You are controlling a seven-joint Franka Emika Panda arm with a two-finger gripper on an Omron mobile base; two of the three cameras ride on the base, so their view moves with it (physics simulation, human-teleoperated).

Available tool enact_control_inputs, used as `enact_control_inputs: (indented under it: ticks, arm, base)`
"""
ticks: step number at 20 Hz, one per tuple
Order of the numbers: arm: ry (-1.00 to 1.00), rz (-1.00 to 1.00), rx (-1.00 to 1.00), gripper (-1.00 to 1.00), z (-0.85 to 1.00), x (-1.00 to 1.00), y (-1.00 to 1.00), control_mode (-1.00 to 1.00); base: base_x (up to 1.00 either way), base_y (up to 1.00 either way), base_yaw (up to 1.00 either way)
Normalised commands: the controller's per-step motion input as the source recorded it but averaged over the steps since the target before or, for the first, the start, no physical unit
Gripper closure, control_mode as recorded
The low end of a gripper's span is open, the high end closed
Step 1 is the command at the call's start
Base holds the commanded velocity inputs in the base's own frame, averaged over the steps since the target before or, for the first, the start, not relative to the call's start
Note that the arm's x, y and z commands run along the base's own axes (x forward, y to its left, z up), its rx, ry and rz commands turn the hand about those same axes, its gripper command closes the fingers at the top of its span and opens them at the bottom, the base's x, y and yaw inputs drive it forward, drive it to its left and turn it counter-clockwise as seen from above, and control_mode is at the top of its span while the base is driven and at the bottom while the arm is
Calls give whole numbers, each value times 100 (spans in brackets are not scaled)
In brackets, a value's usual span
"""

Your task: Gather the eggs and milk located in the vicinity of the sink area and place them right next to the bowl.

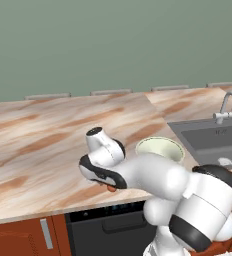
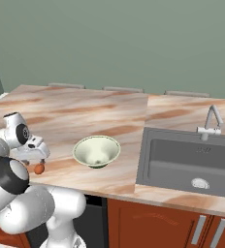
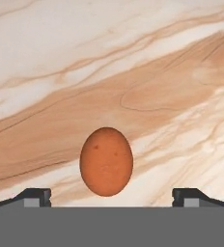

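1. Down in the hand view, the orange-brown egg lies on the marbled bench in the lower middle of the frame, midway between the two dark finger tips at the bottom edge.
2. The end effector is spread wide; both tips stand well clear of the egg and nothing is pinched.
3. From the right base view, the same egg sits at the left of the frame near the front edge of the bench, just below the end effector.
4. The bowl stands upright to the right of that egg, near it but apart, in the middle of the frame.
5. The sink fills the right of this view, with its round drain low in the basin and the faucet at its back rim.
6. From the left base view, the egg peeks out under the arm at lower centre, the bowl just right of it, and the sink at the right edge.
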Motion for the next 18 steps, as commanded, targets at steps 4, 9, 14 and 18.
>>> enact_control_inputs:
  ticks: [4, 9, 14, 18]
  arm:
    - [0, 0, 0, -100, -33, 29, 0, -100]
    - [0, 0, 0, -100, -19, 15, 0, -100]
    - [3, 0, 0, -100, -22, 0, 0, -100]
    - [8, 0, 0, -100, -23, 0, 0, -100]
  base:
    - [0, 0, 0]
    - [0, 0, 0]
    - [0, 0, 0]
    - [0, 0, 0]
